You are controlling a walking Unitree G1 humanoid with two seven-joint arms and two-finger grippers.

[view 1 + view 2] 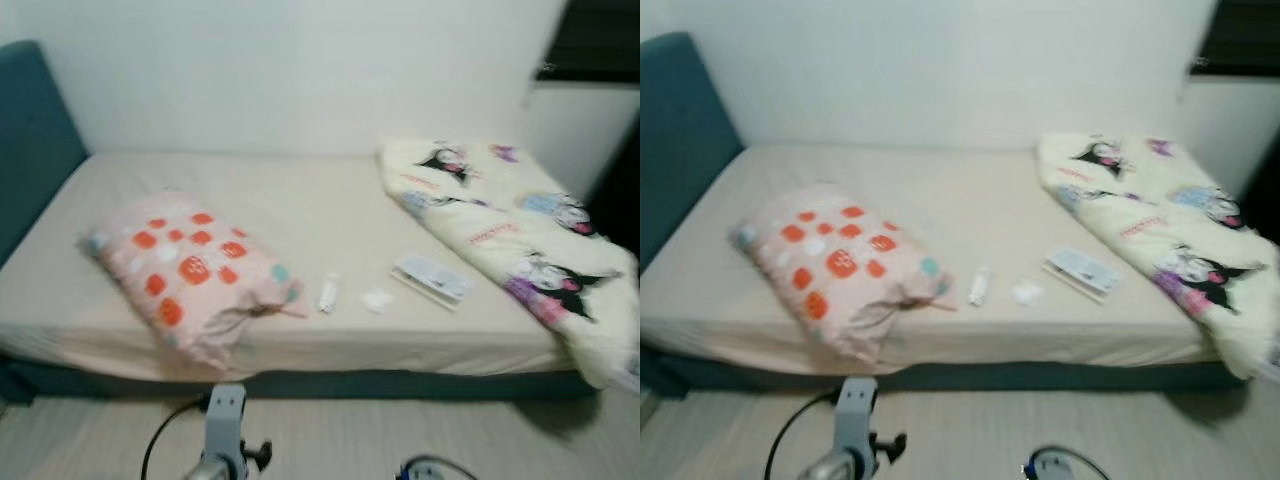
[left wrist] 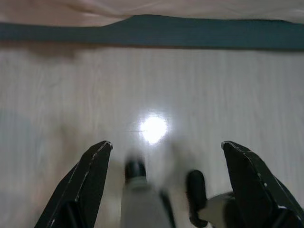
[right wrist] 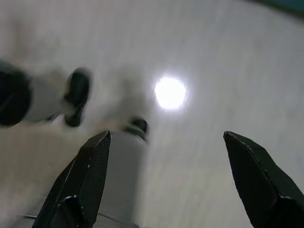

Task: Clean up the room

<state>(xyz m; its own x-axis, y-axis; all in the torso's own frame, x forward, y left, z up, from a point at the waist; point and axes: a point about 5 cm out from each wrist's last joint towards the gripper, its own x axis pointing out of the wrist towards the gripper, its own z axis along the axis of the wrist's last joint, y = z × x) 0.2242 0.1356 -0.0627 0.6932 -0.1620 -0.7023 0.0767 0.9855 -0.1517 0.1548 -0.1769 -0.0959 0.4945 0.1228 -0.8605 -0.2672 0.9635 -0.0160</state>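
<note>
Pillow (image 1: pixel 190 275), quilt (image 1: pixel 520 235), perhaps a tube (image 1: pixel 328 292) on bed (image 1: pixel 300 200).

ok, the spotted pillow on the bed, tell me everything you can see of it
The pillow is soft and puffy, pale pink cloth with orange-red spots plus a few white and teal ones. It lies flat but skewed on the beige sheet, toward the headboard side, one end near the front edge of the bed. The case's open end is crumpled and loose, pointing toward a small white tube close beside it. Nothing rests on it.
</note>
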